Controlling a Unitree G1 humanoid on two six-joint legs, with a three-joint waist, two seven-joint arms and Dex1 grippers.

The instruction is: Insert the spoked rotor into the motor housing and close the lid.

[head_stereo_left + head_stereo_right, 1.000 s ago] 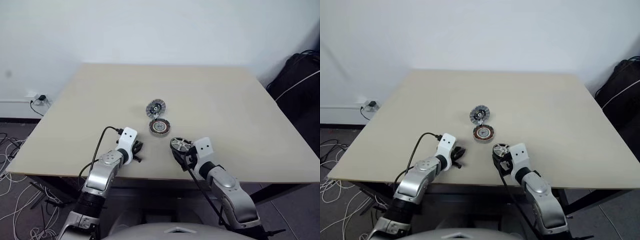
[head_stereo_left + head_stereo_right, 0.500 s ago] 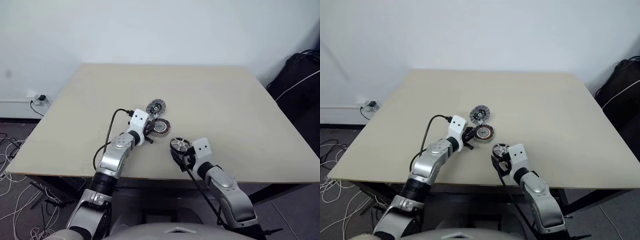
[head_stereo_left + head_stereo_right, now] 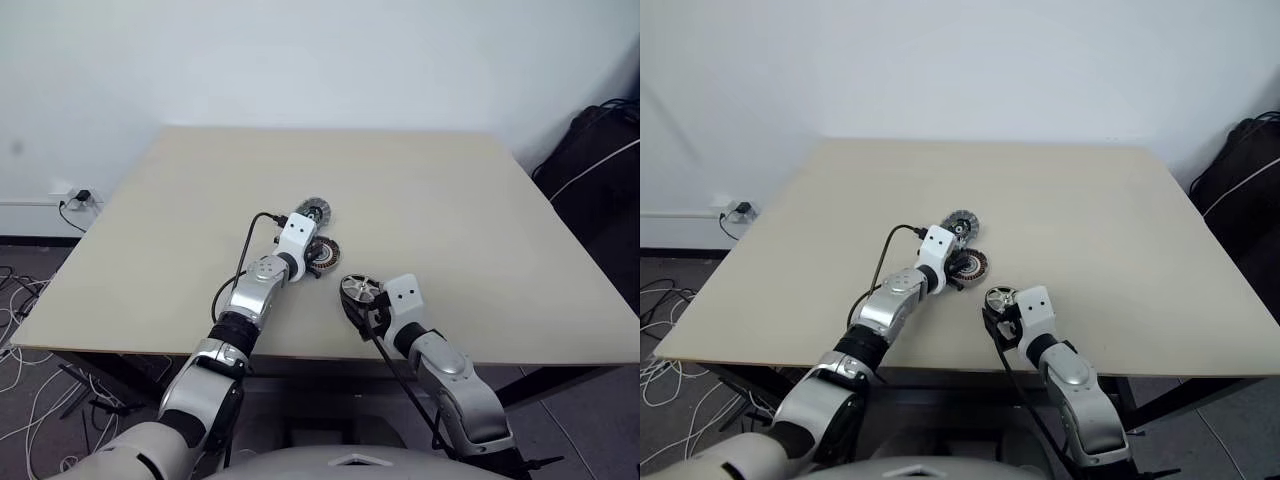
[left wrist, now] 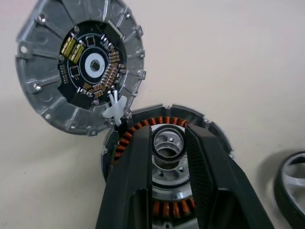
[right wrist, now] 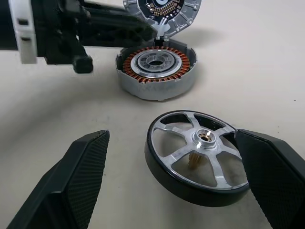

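Observation:
The motor housing (image 4: 209, 134), a grey cup with copper windings around a pale centre, sits mid-table. The lid (image 4: 81, 67) lies flat against its far-left side, circuit board up, joined to it by thin wires. My left gripper (image 4: 167, 136) hovers over the housing, fingers a little apart, with the pale hub showing between them and a small dark-edged ring held. The spoked rotor (image 5: 206, 138) lies on the table nearer me. My right gripper (image 5: 170, 136) stands wide open around it, one finger (image 5: 271, 176) close to its rim, the other well apart.
The beige table (image 3: 450, 200) has open room to the right and far side of the parts. A black bag (image 3: 600, 150) sits on the floor beyond the right edge. Cables and a wall socket (image 3: 80, 197) lie to the left.
My left arm has reached forward and rightward from the table's near left to above the housing. The right gripper and the rotor have stayed put.

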